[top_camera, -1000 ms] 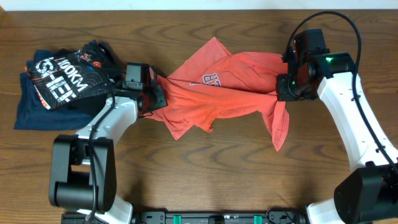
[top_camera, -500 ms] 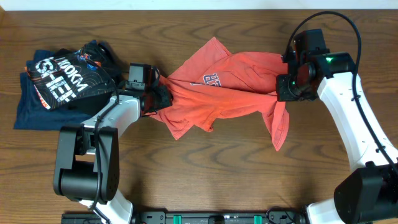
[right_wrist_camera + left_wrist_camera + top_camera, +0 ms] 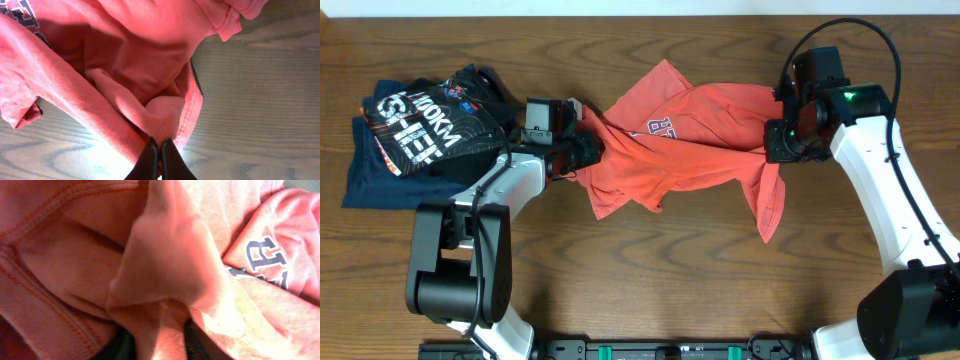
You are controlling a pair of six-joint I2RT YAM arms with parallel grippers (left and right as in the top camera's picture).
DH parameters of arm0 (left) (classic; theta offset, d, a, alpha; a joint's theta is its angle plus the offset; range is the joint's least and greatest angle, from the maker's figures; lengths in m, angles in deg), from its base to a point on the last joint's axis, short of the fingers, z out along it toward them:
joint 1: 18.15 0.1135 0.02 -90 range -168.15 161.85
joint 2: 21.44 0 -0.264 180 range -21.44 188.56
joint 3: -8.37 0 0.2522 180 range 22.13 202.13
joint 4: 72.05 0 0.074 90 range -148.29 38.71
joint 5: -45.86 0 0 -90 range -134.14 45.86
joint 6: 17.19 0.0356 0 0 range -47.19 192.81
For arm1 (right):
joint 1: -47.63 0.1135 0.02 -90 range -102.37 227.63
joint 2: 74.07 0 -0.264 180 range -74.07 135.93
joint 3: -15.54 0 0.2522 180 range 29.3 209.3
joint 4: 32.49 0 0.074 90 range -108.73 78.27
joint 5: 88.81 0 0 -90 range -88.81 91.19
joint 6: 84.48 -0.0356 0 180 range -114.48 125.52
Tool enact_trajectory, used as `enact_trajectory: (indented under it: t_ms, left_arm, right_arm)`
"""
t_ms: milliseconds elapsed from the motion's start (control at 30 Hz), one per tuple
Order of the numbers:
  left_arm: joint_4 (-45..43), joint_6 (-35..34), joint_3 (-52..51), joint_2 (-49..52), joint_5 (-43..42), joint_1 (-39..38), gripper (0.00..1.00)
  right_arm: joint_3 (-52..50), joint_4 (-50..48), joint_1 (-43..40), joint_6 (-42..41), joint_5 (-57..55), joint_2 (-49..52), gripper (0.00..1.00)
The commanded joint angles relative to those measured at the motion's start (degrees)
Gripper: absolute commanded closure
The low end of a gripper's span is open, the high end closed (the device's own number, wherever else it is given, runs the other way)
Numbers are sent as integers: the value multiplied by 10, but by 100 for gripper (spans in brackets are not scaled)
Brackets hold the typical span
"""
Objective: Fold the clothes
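- The coral-red shirt (image 3: 685, 150) lies crumpled across the upper middle of the overhead frame, chest logo up and not yet folded. One sleeve points toward the top edge, and a strip of cloth trails down at the lower right.
- The right hand (image 3: 778, 148), at the shirt's right end, is pinched closed on a ridge of fabric. Its wrist view shows the fingers together with cloth nipped at the tips. This hold probably anchors that end.
- The left hand (image 3: 585, 152) is at the shirt's left edge. Its wrist view shows a fold bunched between the dark fingers, but I cannot tell whether they have clamped it.
- Holds at opposite ends would suit drawing the garment out flat before a first fold.
- The dark garments (image 3: 420, 130) with white lettering are heaped at the upper left, with the left hand between them and the shirt.
- The counter (image 3: 650, 290) is brown wood grain. A pale strip runs along the top edge of the frame, and nothing more of the room shows.
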Motion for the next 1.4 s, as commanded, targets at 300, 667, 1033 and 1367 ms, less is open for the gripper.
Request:
enact_trajectory:
  t_ms: [300,667,1033,1367]
  left_arm:
    - [-2,-9,-4,-22,-39,2,63]
    - [33,-8,-5,-72,-16,1,63]
    - [70,0,-5,-16,64,1,63]
    - [51,10,-4,-72,63,16,63]
  right_arm:
    - [3,0,-4,6,-8,3,98]
    - [3,1,-4,6,-8,3,98]
    - [3,4,-4,6,-8,3,98]
    - [3,1,-4,6,-8,3,98]
